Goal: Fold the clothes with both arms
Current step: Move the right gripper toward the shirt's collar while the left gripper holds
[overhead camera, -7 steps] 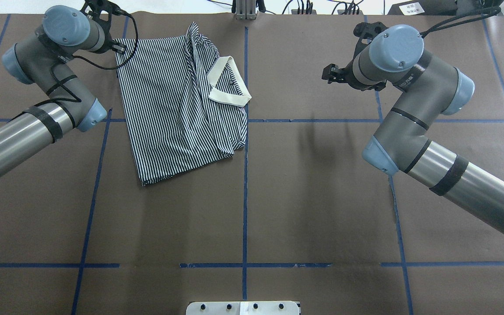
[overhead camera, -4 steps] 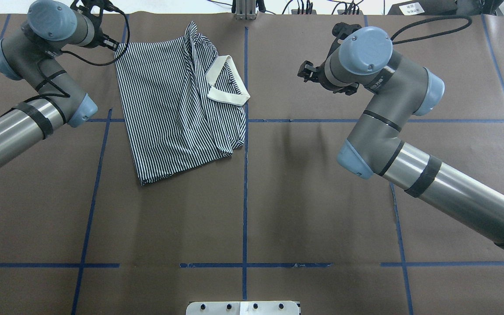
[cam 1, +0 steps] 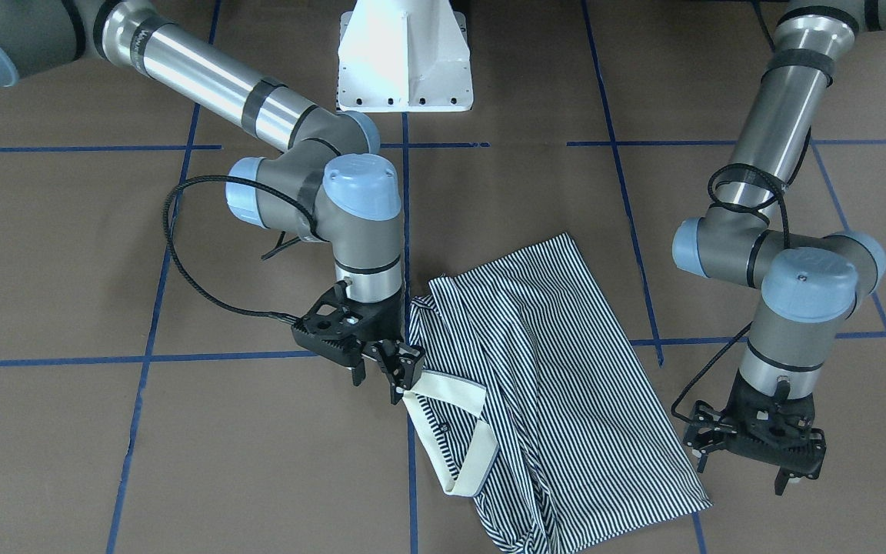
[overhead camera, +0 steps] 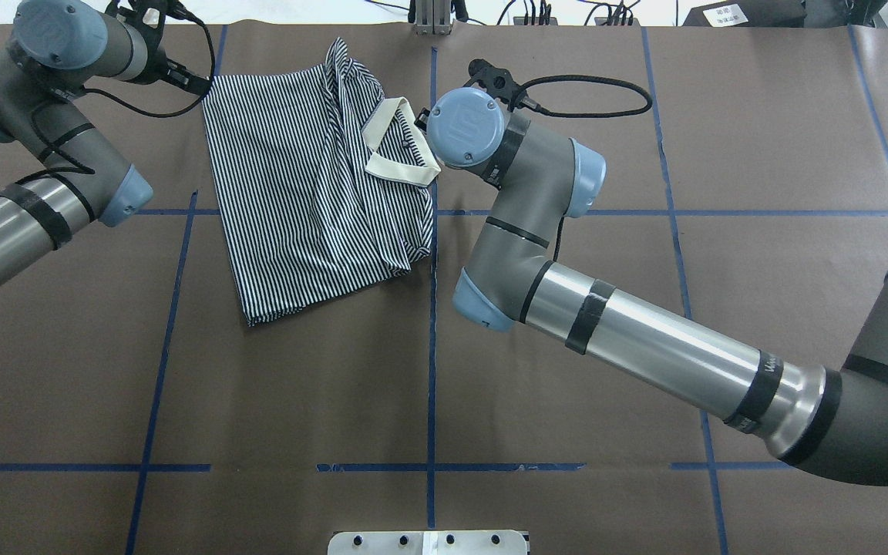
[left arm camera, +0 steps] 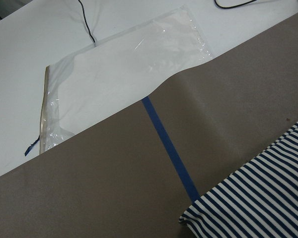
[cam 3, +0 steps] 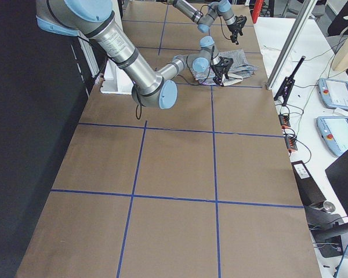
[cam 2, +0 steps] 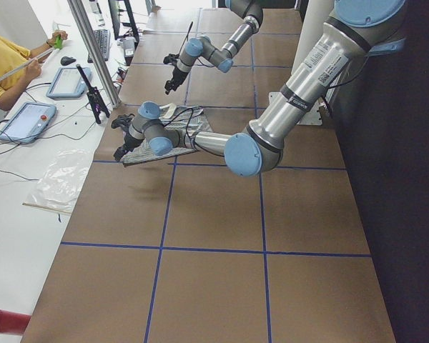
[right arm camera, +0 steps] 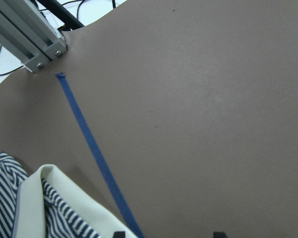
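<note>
The striped polo shirt (overhead camera: 305, 193) lies folded on the brown table, its cream collar (overhead camera: 401, 150) at its right edge. It also shows in the front view (cam 1: 558, 385). My right gripper (cam 1: 379, 378) is open and empty. It hangs low just beside the collar (cam 1: 454, 431), at the side away from the shirt's body. In the right wrist view the gripper's (right arm camera: 169, 234) tips stand apart above bare table, with the collar (right arm camera: 49, 193) to their left. My left gripper (cam 1: 741, 475) is open and empty beside the shirt's far hem corner (left arm camera: 258, 208). In the overhead view both grippers are partly hidden under their wrists.
The white pedestal base (cam 1: 404, 54) stands at the robot's edge. An aluminium post (right arm camera: 30, 39) rises at the far table edge, close behind the right gripper. A clear plastic bag (left arm camera: 119, 84) lies past the mat's edge. An operators' desk with tablets (cam 2: 25, 118) runs alongside.
My right arm has swung left across the table, from well right of the shirt to right beside the collar. My left wrist has drifted slightly left. The shirt has not moved.
</note>
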Controlling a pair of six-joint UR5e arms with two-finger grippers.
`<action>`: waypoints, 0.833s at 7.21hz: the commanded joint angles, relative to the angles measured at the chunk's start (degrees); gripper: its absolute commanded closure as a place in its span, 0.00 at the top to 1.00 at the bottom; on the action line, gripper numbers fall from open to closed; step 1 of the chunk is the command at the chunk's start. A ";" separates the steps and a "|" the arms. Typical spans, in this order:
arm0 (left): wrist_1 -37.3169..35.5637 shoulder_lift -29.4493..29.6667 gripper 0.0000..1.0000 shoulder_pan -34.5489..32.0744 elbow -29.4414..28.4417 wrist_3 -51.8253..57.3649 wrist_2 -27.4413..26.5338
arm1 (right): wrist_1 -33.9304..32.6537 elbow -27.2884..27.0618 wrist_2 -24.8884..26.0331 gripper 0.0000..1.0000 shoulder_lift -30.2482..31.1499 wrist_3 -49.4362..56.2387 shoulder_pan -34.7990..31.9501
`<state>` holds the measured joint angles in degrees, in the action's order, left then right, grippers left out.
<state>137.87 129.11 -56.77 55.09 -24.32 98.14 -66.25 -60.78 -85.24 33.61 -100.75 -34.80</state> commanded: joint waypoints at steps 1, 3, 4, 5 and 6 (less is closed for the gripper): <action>0.03 -0.18 1.00 -0.01 0.19 -0.11 0.12 | 1.92 7.84 1.65 0.65 -4.68 -0.94 2.18; 0.03 -0.18 1.00 -0.01 0.28 -0.38 0.12 | 1.92 8.04 1.65 0.62 -4.78 -0.94 2.71; 0.03 -0.18 1.00 -0.01 0.28 -0.38 0.65 | 1.92 8.83 1.74 0.60 -4.78 -0.94 3.15; 0.12 -0.27 1.00 -0.01 0.28 -0.29 0.74 | 1.83 8.92 1.83 0.27 -4.78 -0.94 3.16; 0.12 -0.27 1.00 -0.01 0.36 -0.29 0.74 | 1.74 8.92 1.83 0.00 -4.70 -0.85 3.07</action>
<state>137.96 128.88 -56.78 55.39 -24.64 98.78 -64.41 -52.02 -83.46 28.87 -101.67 -31.74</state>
